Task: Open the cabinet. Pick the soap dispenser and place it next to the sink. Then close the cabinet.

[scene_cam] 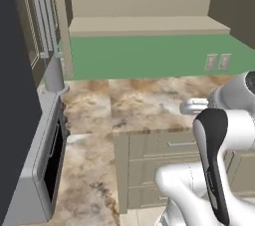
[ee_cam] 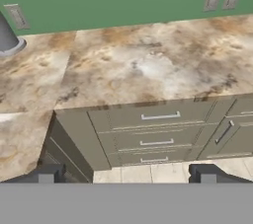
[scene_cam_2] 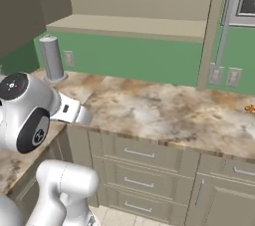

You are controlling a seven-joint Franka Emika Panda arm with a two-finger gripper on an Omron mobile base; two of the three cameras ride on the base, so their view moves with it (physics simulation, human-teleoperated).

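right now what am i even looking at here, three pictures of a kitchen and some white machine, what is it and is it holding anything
It is a rendered kitchen with a white robot arm on a driving base. Two pictures come from cameras on the base, behind the arm to its left and right. The third looks along the gripper; the two dark stubs at its bottom are the fingertips, standing wide apart with nothing between them.

Ahead is a marbled brown countertop above beige drawer fronts, against a green wall. A grey flared-base post stands on the countertop in the corner. Above, the beige wall cabinet has both doors swung open, and its shelf looks bare from here.
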